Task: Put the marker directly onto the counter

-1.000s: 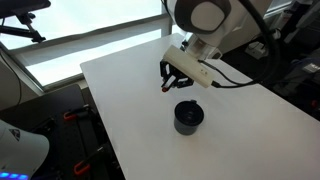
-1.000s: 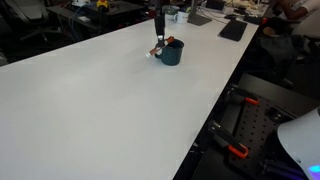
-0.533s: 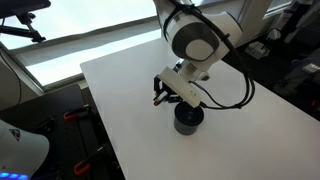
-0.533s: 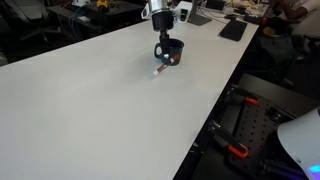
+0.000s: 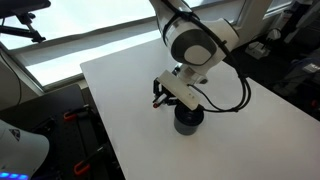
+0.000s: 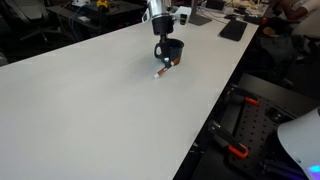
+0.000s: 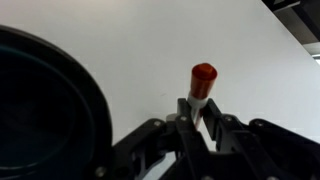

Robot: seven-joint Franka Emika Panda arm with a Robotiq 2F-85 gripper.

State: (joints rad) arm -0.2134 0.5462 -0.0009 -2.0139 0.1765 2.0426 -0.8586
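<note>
The gripper (image 7: 197, 112) is seen clenched on the marker (image 7: 203, 78): the pale body is pinched between the fingertips, and the orange-red cap is shown projecting beyond them. The marker is held low and tilted over the counter (image 6: 90, 100); whether the two touch cannot be told. The black cup (image 7: 40, 110) is found just beside the gripper.

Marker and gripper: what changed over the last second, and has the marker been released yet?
The gripper came down toward the counter beside the black cup, bringing the marker low with it. Most of that drop came in the first half second. It is not released: the fingers are still closed on the marker. The black cup has not moved.
</note>
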